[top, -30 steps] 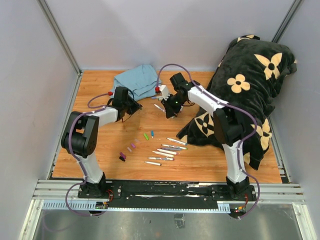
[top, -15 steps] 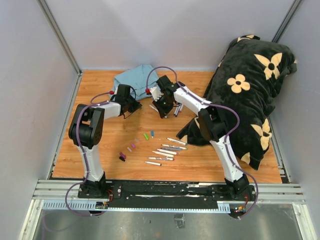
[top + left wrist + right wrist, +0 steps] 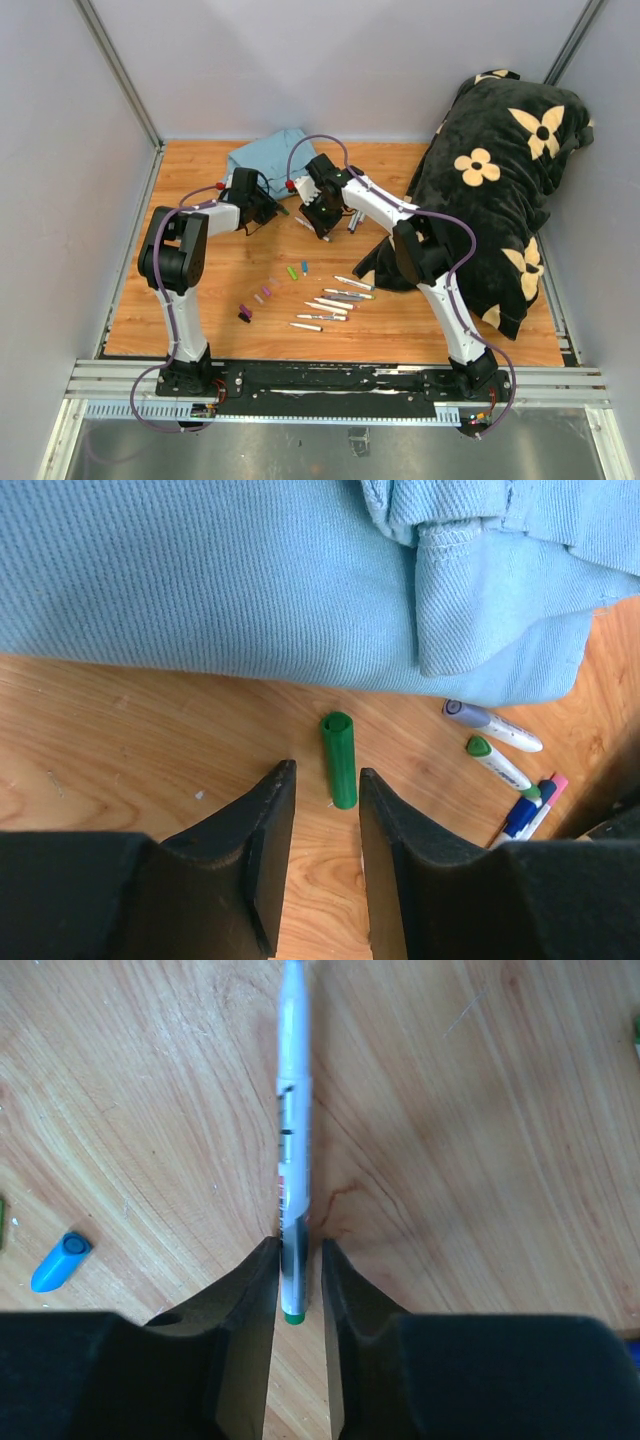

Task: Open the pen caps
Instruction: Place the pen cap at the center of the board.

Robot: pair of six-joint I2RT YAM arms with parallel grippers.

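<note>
Left wrist view is showing the left gripper [image 3: 323, 772] hovering low over the wooden counter [image 3: 120, 730], jaws standing a narrow way apart and holding nothing. A green plastic pen cap [image 3: 338, 760] is lying loose on the wood, its near end sitting in the gap between the fingertips and touching neither, its open mouth pointing at the crumpled light-blue cloth [image 3: 250, 570] just beyond. Right of it, a purple-tipped marker [image 3: 492, 727] and a green-tipped marker [image 3: 497, 763] are lying side by side, with two more pens with blue and pink ends [image 3: 533, 808] near them. Right wrist view is showing the right gripper [image 3: 298, 1248] straddling a white-grey marker barrel [image 3: 292, 1110], jaws narrow around its green-tipped end. A sliver of wood is showing on one side, so I cannot tell if they are pinching it. A blue plastic pen cap [image 3: 60, 1260] is lying apart on the left. Top view is showing both grippers working near the cloth. A row of small loose caps [image 3: 266, 292] is lying mid-counter beside a cluster of white markers [image 3: 335, 300], and a black flower-print cushion [image 3: 500, 150] is sitting on the right.
</note>
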